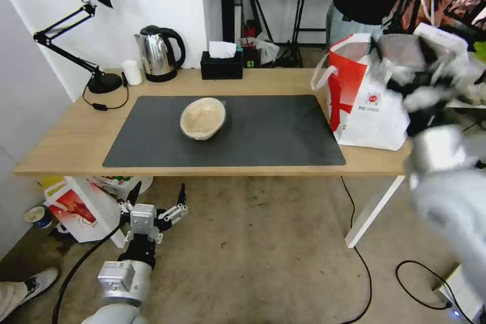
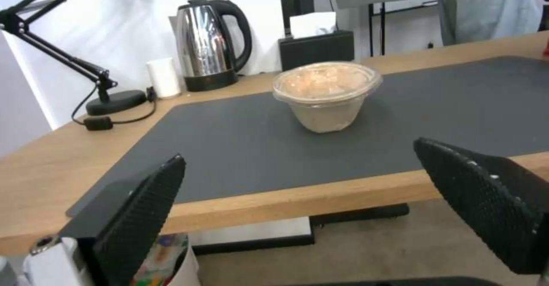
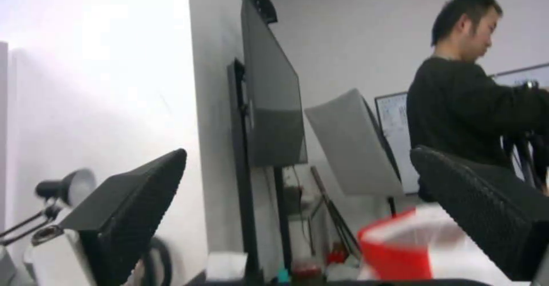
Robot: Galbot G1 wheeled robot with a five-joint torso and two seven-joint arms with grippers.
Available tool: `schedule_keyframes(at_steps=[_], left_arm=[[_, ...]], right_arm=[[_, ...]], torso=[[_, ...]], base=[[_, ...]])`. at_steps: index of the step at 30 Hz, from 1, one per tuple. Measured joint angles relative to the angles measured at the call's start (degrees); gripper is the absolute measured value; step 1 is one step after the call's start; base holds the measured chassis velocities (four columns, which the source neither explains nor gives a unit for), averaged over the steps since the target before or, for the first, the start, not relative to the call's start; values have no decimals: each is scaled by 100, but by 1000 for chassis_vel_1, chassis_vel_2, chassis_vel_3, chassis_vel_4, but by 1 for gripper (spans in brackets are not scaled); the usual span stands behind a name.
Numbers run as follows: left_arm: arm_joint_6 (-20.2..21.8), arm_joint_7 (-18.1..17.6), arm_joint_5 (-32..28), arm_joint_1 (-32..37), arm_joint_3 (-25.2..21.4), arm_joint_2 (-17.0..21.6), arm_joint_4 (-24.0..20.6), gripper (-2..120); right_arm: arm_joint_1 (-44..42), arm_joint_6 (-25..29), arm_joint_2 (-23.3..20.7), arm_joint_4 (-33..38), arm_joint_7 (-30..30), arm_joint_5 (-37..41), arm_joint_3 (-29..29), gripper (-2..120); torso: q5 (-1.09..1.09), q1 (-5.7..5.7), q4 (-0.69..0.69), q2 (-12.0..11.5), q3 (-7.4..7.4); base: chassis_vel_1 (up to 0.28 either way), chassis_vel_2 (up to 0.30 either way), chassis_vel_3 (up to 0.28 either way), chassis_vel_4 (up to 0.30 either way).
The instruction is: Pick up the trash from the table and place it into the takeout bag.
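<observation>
A beige pulp bowl point(image 1: 202, 118) sits on the dark grey mat point(image 1: 273, 131) in the middle of the table point(image 1: 66, 136); in the left wrist view the bowl point(image 2: 326, 95) stands beyond the table's front edge. My left gripper point(image 1: 157, 197) is open in front of that edge, with nothing between its fingers point(image 2: 143, 209). The white-and-red takeout bag point(image 1: 369, 106) stands open at the table's right end. My right arm point(image 1: 440, 157) is raised beside and over the bag. My right gripper point(image 3: 298, 152) is open and empty, with the bag point(image 3: 411, 251) below it.
A black desk lamp point(image 1: 96, 81), small white cup point(image 1: 132, 72), steel kettle point(image 1: 158, 54) and black tissue box point(image 1: 221, 65) line the table's far edge. A red-and-white carton point(image 1: 76, 207) stands under the table's left end. Cables point(image 1: 420, 283) lie on the floor. A person stands behind the bag.
</observation>
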Motion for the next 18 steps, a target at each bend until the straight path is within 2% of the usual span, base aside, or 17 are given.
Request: schedule_keyframes(at_steps=[2, 4, 6, 8, 10, 11, 14, 15, 18], left_arm=[[0, 0, 0, 0, 0, 0, 0, 100], [0, 0, 0, 0, 0, 0, 0, 100], [0, -1, 0, 0, 0, 0, 0, 100], [0, -1, 0, 0, 0, -2, 0, 100], [0, -1, 0, 0, -1, -1, 0, 100], [0, -1, 0, 0, -1, -1, 0, 100], [0, -1, 0, 0, 0, 0, 0, 100], [0, -1, 0, 0, 0, 0, 0, 100], [0, -1, 0, 0, 0, 0, 0, 100]], right_arm=[[-423, 97, 428, 95, -122, -472, -83, 100], [-567, 145, 568, 110, -180, -647, -120, 100], [-1041, 328, 1069, 120, -400, -1237, -245, 100], [-1146, 371, 1194, 125, -446, -1359, -277, 100], [-1482, 603, 1615, 113, -658, -1870, -418, 100], [-1482, 603, 1615, 113, -658, -1870, -418, 100], [-1867, 1148, 2107, -50, -864, -2623, -644, 100], [-1867, 1148, 2107, -50, -864, -2623, -644, 100], [-2138, 1849, 2621, -359, -991, -3423, -917, 100]], torso=[[-1, 0, 1, 0, 0], [-1, 0, 0, 0, 0], [0, 0, 0, 0, 0], [-2, 0, 1, 0, 0], [-1, 0, 1, 0, 0], [-1, 0, 1, 0, 0], [-1, 1, 0, 0, 0], [-1, 1, 0, 0, 0], [-1, 1, 0, 0, 0]], base=[[0, 0, 0, 0], [0, 0, 0, 0], [0, 0, 0, 0], [0, 0, 0, 0], [0, 0, 0, 0], [0, 0, 0, 0], [0, 0, 0, 0], [0, 0, 0, 0], [0, 0, 0, 0]])
